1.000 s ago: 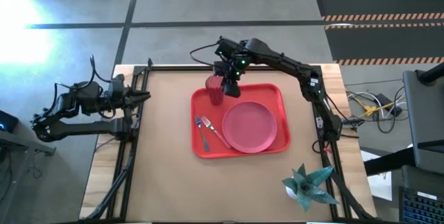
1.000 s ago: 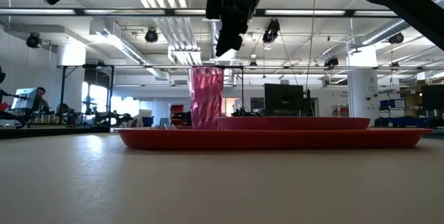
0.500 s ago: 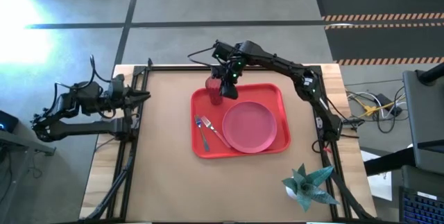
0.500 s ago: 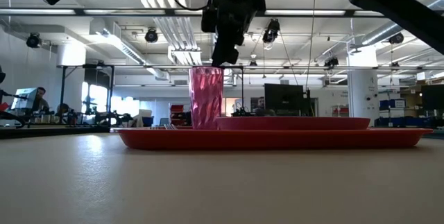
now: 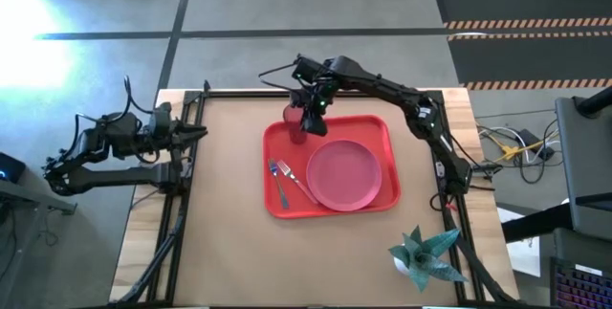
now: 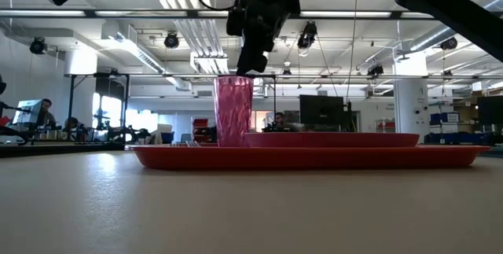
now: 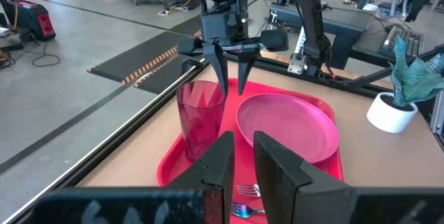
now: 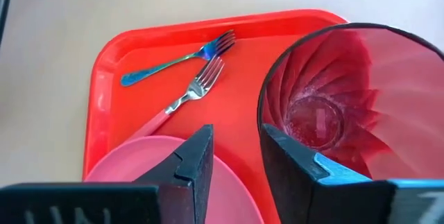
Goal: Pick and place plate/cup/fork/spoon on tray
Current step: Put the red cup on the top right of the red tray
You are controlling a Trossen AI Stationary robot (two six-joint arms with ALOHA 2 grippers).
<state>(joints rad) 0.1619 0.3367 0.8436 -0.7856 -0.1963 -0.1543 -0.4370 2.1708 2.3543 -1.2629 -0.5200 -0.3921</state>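
Hovering gripper: right gripper (image 5: 311,121) hangs just above the cup (image 5: 295,123), at the cup's rim on the side toward the plate, fingers pointing down.
Right fingers: fingers (image 7: 221,68) stand parted with a narrow gap and nothing between them; in the left wrist view their tips sit at the cup's rim, and whether one tip touches the rim cannot be told.
Right wrist view: one dark finger (image 8: 196,161) is over the tray floor, the other over the cup's rim and open mouth; the cup's ribbed inside is open to view.
Cup: upright on the tray (image 5: 381,125), in the far left corner, free of any grip.
Plate: plate (image 5: 342,174) lies flat in the tray's right and middle part, near the cup but apart from it.
Fork: fork (image 8: 182,99), pink handle, lies on the tray floor with the handle end against the plate's edge.
Second fork: another fork (image 8: 173,59), bluish handle, lies beside the fork, nearer the tray's left rim; its head looks tined.
Left gripper: left gripper (image 7: 239,158) rests at the table's left edge, well apart from the tray, fingers almost together and holding nothing.
Table: table (image 5: 220,204) also carries a teal paper plant (image 5: 423,253) in a white pot near the right front corner.
Room: a seated person (image 6: 43,112) shows far off in the low view.
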